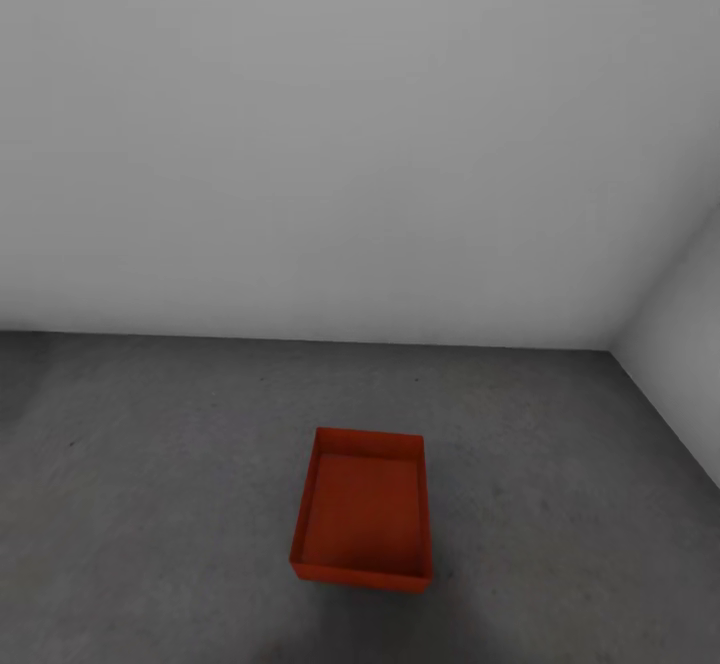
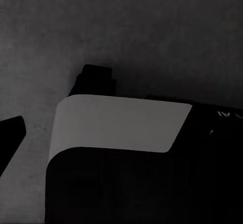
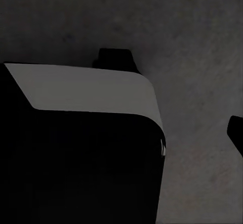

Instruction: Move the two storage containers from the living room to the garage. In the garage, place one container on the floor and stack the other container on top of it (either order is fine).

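Observation:
One orange-red open-top storage container [image 1: 363, 509] sits empty on the dark grey concrete floor [image 1: 150, 504] of the garage, low in the head view and a little right of centre, with nothing touching it. In the left wrist view one dark fingertip [image 2: 10, 135] of my left gripper pokes in at the frame's edge over bare floor. Likewise, the right wrist view catches a dark fingertip [image 3: 236, 132] of my right gripper at the edge. Both fingertips sit far off centre, with nothing between the fingers.
Plain white walls [image 1: 330, 144] meet in a corner at the right, behind the container. My own black-and-white base [image 2: 116, 125] [image 3: 86, 90] takes up much of both wrist views. Grey floor spreads on all sides of the container.

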### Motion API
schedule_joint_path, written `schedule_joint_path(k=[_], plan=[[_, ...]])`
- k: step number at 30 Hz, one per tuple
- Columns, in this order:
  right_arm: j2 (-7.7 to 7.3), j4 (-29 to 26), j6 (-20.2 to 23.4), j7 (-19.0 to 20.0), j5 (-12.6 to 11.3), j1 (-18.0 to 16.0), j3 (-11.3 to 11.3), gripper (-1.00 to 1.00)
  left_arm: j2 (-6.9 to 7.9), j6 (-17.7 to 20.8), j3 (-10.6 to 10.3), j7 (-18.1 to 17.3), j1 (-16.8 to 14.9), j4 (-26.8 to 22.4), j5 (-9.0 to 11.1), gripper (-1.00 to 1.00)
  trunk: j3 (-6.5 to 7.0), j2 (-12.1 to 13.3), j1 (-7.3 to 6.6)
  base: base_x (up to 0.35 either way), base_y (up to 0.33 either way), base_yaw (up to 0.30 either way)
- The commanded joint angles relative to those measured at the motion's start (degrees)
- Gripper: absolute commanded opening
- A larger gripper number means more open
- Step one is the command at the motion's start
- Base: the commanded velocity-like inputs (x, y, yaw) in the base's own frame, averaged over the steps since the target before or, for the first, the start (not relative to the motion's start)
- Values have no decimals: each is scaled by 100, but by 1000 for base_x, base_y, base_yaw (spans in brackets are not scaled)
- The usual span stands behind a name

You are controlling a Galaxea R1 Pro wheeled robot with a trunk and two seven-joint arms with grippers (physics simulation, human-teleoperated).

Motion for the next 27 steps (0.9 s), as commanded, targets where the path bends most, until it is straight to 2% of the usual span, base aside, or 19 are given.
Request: schedule_joint_path(k=[1, 8, 14, 27], plan=[[2, 9, 10, -8, -30, -4, 47, 100, 4, -26, -1, 22, 40, -1, 51, 100, 5, -2, 0, 0, 0, 0], [4, 10, -7, 4, -30, 35, 51, 100, 13, -230, -2, 27, 117, -8, 35, 100, 68, -2, 0, 0, 0, 0], [0, 11, -197, 5, -7, 271, 50, 100, 14, -254, -7, 27, 119, -16, -20, 100, 121, -2, 0, 0, 0, 0], [-8, 10, -374, 8, 4, 315, 50, 100, 17, -258, -11, 27, 122, -19, 0, 100, 238, -2, 0, 0, 0, 0]])
